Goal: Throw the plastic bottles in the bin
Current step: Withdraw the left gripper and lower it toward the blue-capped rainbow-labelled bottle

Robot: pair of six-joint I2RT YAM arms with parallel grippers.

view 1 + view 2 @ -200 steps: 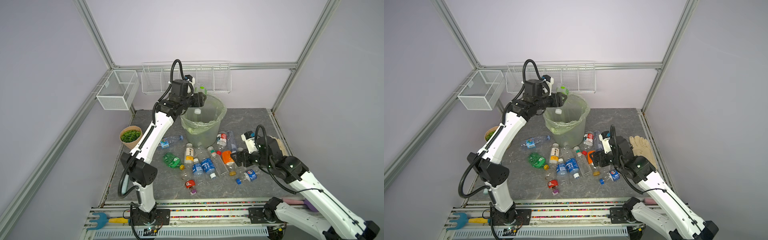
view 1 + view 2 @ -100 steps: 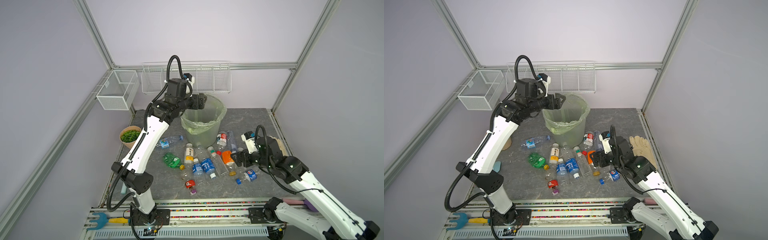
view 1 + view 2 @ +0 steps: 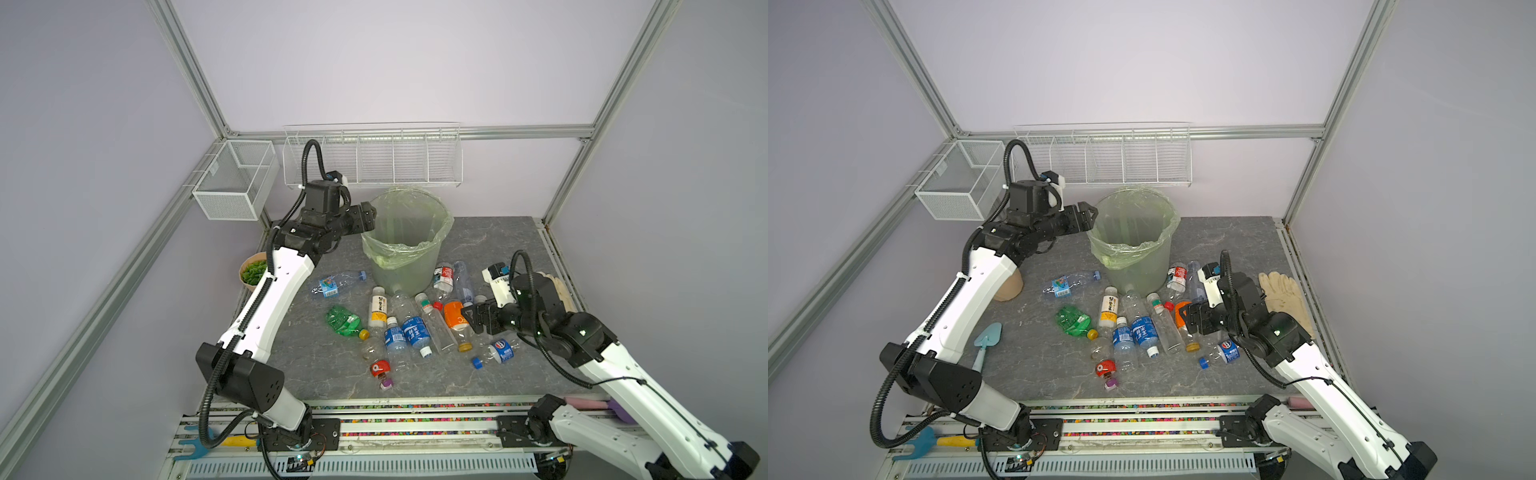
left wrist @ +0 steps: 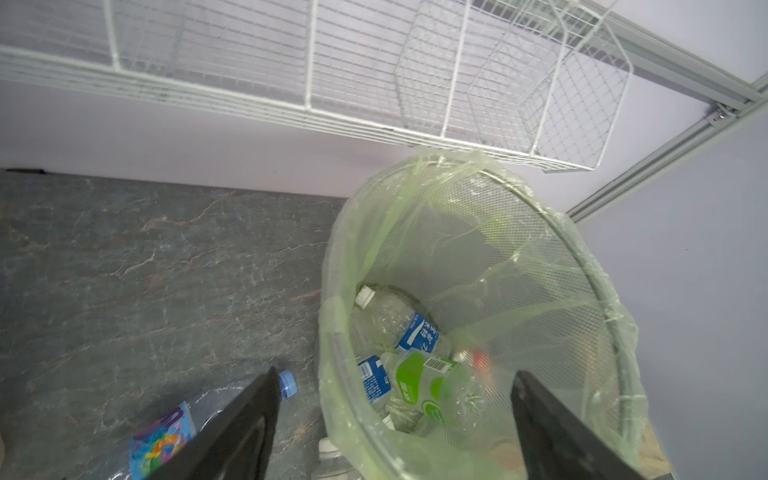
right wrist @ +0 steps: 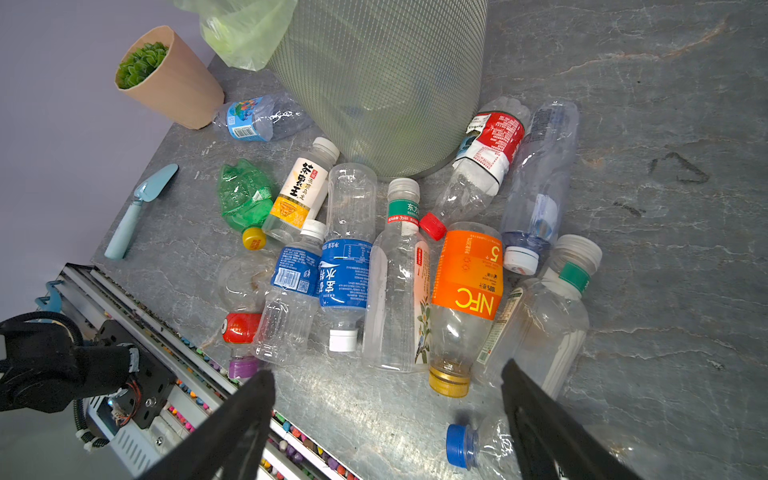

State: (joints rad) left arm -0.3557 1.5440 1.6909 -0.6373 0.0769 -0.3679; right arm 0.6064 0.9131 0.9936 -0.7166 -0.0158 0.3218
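Hovering just beside the rim of the round translucent grey-green bin [image 3: 409, 270], which is lined with a pale green plastic bag, the left gripper [image 3: 369, 218] keeps its two black fingers [image 4: 245, 419] wide apart, and nothing is between them. The left wrist view looks down into the bin. At its bottom lie a few plastic bottles, among them a clear bottle with a blue label [image 4: 409, 328] and a bottle with a green-and-white label [image 4: 428, 380].

The bin stands at the back of the grey marbled table [image 3: 498, 237], under the long white wire basket [image 3: 374, 158] on the wall.

Most of the bottles lie on their sides on the table in front of the bin, close together: a crushed green bottle [image 5: 243, 195] with a yellow cap, a yellow-white labelled bottle [image 5: 301, 189], a large blue-labelled bottle [image 5: 345, 272], an orange-labelled bottle [image 5: 467, 276] and a red-and-white labelled bottle [image 5: 490, 141] right beside the foot of the bin. A clear bottle with a colourful label [image 5: 253, 118] lies apart, between the bin and the tan plant pot [image 5: 178, 87].

The right gripper [image 3: 473, 321] hangs over the right end of this group, just beside the orange-labelled bottle. Its fingers are also spread wide and hold nothing. In the right wrist view a small blue-capped bottle [image 5: 459, 444] lies on the table between them; I cannot tell if it touches a finger.
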